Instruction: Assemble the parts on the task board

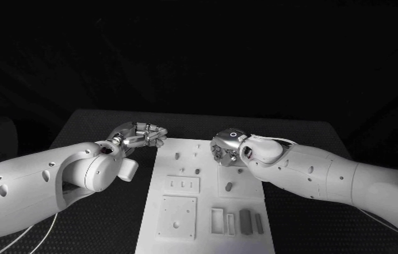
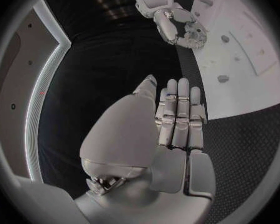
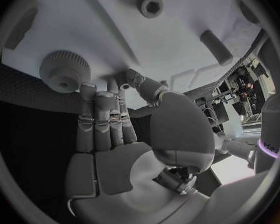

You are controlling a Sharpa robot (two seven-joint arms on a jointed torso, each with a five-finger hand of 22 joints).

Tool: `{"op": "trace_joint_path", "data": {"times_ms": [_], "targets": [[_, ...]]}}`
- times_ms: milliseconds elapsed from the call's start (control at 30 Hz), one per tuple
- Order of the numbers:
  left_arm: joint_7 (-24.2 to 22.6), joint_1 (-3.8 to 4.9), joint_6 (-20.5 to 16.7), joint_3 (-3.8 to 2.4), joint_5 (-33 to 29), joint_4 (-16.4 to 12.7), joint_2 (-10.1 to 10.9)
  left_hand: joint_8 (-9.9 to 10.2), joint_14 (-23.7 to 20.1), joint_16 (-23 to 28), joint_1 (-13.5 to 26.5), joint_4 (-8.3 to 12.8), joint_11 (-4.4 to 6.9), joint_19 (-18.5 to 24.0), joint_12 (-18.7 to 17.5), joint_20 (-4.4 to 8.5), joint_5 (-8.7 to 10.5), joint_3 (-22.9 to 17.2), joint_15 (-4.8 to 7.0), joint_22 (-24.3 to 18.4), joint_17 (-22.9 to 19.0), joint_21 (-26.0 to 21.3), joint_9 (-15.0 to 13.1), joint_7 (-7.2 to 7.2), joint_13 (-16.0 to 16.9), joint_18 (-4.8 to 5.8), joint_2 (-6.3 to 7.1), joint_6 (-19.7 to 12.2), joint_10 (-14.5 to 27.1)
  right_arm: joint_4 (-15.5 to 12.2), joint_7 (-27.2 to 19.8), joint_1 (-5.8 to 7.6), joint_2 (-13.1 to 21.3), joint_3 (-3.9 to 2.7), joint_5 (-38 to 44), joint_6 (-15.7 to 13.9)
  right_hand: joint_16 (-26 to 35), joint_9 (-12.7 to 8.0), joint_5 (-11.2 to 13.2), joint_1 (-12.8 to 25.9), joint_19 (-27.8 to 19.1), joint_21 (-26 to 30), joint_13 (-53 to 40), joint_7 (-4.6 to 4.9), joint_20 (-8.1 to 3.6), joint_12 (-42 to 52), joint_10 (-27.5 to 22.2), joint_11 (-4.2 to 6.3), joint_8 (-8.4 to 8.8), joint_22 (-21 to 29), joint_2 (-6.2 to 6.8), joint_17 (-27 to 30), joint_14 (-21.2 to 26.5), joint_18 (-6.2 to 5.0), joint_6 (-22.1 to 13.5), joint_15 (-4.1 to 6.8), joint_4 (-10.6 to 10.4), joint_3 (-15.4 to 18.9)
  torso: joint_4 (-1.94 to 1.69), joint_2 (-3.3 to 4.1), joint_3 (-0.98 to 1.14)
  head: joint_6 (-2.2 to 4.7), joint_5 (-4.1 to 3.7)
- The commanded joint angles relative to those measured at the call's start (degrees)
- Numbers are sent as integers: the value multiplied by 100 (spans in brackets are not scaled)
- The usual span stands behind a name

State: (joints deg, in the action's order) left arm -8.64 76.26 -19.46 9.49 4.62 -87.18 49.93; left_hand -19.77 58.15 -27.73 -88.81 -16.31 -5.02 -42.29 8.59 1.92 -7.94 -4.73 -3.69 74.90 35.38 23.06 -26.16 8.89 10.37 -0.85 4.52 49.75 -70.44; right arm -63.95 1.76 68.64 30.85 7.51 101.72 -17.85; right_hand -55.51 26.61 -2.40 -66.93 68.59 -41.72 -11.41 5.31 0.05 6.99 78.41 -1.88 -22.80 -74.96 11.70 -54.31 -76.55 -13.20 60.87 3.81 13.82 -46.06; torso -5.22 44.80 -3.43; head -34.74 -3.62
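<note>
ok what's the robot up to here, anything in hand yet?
Can't tell for the right silver hand: whether it has a small part pinched at its fingertips isn't clear; the left holds nothing. The left hand is over the black table beside the white task board; the right hand is over the board's far end, near a round knurled knob. Small grey parts lie untouched toward the far end and middle.

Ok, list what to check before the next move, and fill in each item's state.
1. Left hand holds nothing, fingers straight: ok.
2. Left hand is beside the task board, over the black table: ok.
3. Right hand is above the board's far end: ok.
4. Right hand's fingers have a part pinched at their tips: cannot tell.
5. Dark bars at the board's near end lie clear of both hands: ok.
</note>
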Motion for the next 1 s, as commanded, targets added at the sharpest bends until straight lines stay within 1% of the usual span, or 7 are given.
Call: {"op": "trace_joint_path", "data": {"times_ms": [33,100,267,333,600,867,1000], "targets": [[-29,7,86,-4,12,8,-24,25,12,28,-19,-20,-5,-1,-39,9,-6,28,-7,116,10,21,-6,11,9,18,11,7,4,-40,431,66,-31,-25,229,-250,-38,85,-37,-10,3,-42,-85,-5,-40,14,44,8,-23,-138,-3,-20,56,-180,42,70,-1,-56,4,14,1,49,9],[-27,7,86,-4,11,19,-38,25,13,29,-19,-21,-5,-1,-40,8,-6,29,-7,116,11,21,-7,11,9,18,11,7,4,-46,535,116,-72,-38,278,-354,-54,92,-37,-12,-2,-69,-97,-11,-40,10,56,11,-23,-135,23,-34,60,-180,57,74,-6,-90,-1,18,3,74,-11],[-24,6,87,-4,-4,42,-59,27,13,30,-19,-21,-5,-2,-43,8,-7,30,-7,116,12,22,-7,13,10,17,11,7,4,26,693,203,-254,-49,376,-573,-82,102,-37,-8,0,-118,-115,-21,-44,3,77,18,-23,-132,59,-56,60,-180,82,80,-20,-134,-7,27,-8,98,-23],[-27,7,81,-4,-4,52,-81,28,12,31,-19,-22,-6,-1,-45,8,-7,32,-8,116,13,22,-8,15,11,17,12,7,4,84,687,230,-341,-48,397,-571,-88,105,-37,-8,1,-128,-119,-22,-45,2,82,20,-22,-131,66,-61,60,-180,87,82,-24,-145,-4,34,-1,115,-14],[-16,8,82,-4,-5,57,-131,32,9,38,-16,-23,-6,1,-51,6,-8,39,-10,115,16,23,-10,18,14,17,17,8,2,177,906,237,-577,-47,588,-539,-103,110,-37,-3,-1,-156,-130,-27,-44,-5,93,23,-19,-128,87,-74,62,-179,100,84,-36,-174,-2,36,3,113,-15],[-13,8,94,-5,-5,88,-184,35,8,42,-15,-23,-8,3,-57,5,-9,42,-12,114,19,24,-11,22,17,17,18,8,1,352,1036,227,-800,-24,762,-538,-116,114,-37,-7,-5,-181,-139,-31,-41,-14,102,25,-13,-126,108,-85,66,-180,110,87,-40,-209,-28,44,2,117,-21],[-13,8,90,-5,-5,88,-186,36,8,44,-15,-24,-9,3,-58,5,-9,43,-12,114,20,25,-12,23,17,17,17,8,1,384,1069,215,-869,-17,832,-557,-121,116,-37,-9,-7,-192,-143,-33,-40,-18,105,26,-11,-125,118,-89,67,-180,114,88,-42,-226,-21,44,1,122,-16]]}}
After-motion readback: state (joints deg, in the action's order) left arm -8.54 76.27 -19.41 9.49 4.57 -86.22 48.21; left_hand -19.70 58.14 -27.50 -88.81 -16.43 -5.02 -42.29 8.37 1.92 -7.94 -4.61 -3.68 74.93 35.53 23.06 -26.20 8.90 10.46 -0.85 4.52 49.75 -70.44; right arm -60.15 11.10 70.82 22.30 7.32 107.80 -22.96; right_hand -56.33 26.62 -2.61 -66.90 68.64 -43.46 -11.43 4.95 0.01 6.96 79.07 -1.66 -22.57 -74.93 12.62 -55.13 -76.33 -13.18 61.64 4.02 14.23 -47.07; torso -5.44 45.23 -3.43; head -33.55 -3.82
